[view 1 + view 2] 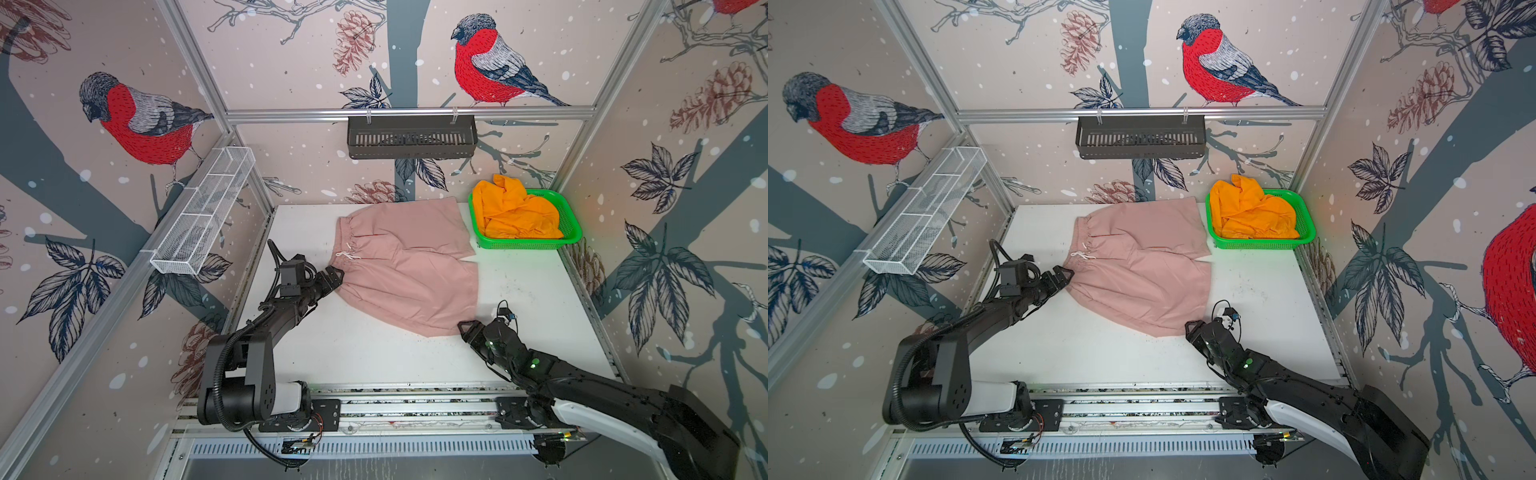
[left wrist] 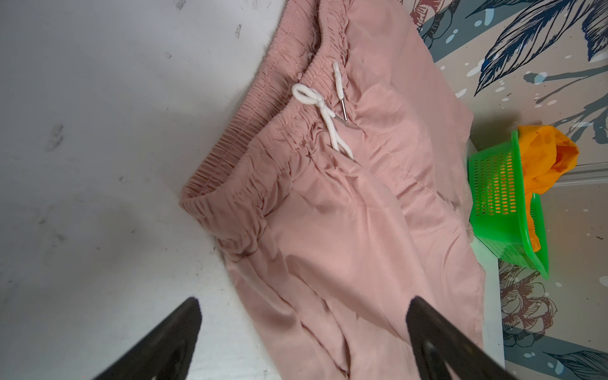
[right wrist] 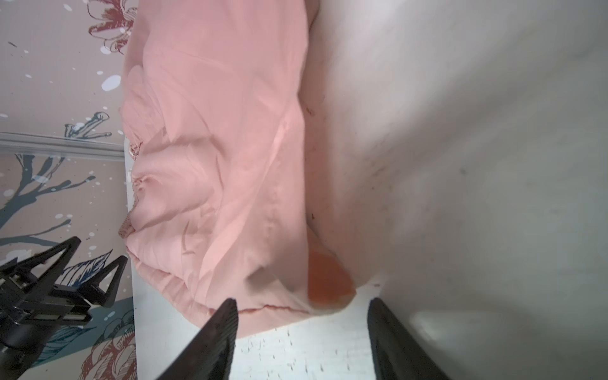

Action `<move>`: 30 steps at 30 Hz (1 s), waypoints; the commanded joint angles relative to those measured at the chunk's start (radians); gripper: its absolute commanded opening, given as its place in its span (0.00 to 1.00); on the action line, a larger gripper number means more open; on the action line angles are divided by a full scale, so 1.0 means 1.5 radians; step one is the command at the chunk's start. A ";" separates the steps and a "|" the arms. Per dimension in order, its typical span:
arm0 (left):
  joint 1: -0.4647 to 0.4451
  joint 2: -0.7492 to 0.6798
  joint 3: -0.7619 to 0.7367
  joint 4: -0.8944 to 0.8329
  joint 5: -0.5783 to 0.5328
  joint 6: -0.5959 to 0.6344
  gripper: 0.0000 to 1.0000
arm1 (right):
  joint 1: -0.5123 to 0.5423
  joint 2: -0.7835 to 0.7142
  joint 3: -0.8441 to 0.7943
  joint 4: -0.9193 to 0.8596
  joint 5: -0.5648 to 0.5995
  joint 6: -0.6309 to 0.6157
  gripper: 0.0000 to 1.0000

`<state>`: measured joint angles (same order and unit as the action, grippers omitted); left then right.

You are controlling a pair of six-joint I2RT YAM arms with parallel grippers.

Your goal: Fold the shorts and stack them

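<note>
Pink shorts: pale dusty pink cloth shorts (image 1: 407,266) (image 1: 1142,270) with a gathered elastic waistband lie spread flat on the white tabletop (image 1: 374,353). They reach its far edge, with the waistband toward the left edge and the leg hems toward the right.
Drawstring: white cord (image 2: 324,112), tied in a bow at the middle of the waistband.
Orange shorts: bright orange cloth pair (image 1: 515,212), crumpled inside the green plastic mesh basket (image 1: 528,244) at the far right corner.
Left gripper (image 1: 336,277) (image 2: 304,299): jaws spread wide and empty, at the near end of the waistband.
Right gripper (image 1: 464,332) (image 3: 302,300): jaws apart and grasping nothing, low at the near hem corner of the pink shorts; cannot tell whether it touches the cloth.
</note>
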<state>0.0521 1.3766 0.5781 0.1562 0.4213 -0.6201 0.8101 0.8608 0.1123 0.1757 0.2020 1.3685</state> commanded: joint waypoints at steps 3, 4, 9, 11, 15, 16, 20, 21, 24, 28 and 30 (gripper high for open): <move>0.001 0.020 0.000 0.025 -0.016 0.023 0.98 | -0.013 -0.012 0.001 0.038 0.019 -0.043 0.44; 0.001 0.025 0.000 0.022 -0.021 0.027 0.98 | -0.014 -0.013 0.000 0.037 0.018 -0.051 0.40; 0.001 0.057 0.010 0.013 -0.051 0.043 0.98 | -0.025 -0.011 0.004 0.031 0.003 -0.076 0.14; 0.001 0.072 0.021 0.011 -0.067 0.055 0.98 | -0.028 -0.011 0.015 0.021 -0.004 -0.098 0.05; 0.001 0.102 0.052 -0.014 -0.106 0.080 0.98 | -0.031 -0.011 0.067 -0.079 0.003 -0.143 0.02; 0.001 0.108 0.058 -0.014 -0.111 0.086 0.98 | -0.032 -0.011 0.077 -0.095 0.007 -0.154 0.02; 0.002 0.128 0.062 0.009 -0.096 0.091 0.95 | -0.036 -0.007 0.078 -0.091 0.001 -0.180 0.02; 0.002 0.133 0.061 0.016 -0.092 0.090 0.92 | -0.037 -0.005 0.076 -0.085 -0.003 -0.184 0.02; 0.001 0.148 0.062 0.024 -0.079 0.095 0.74 | -0.038 0.004 0.082 -0.075 -0.017 -0.200 0.02; 0.001 0.163 0.076 -0.003 -0.087 0.115 0.38 | -0.039 0.013 0.119 -0.122 -0.006 -0.240 0.01; 0.001 0.168 0.088 -0.025 -0.099 0.133 0.09 | -0.038 0.011 0.138 -0.153 0.009 -0.267 0.01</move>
<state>0.0532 1.6196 0.6888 0.1566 0.2878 -0.4664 0.7521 0.8787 0.2817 0.0040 0.1856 1.0569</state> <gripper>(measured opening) 0.494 0.050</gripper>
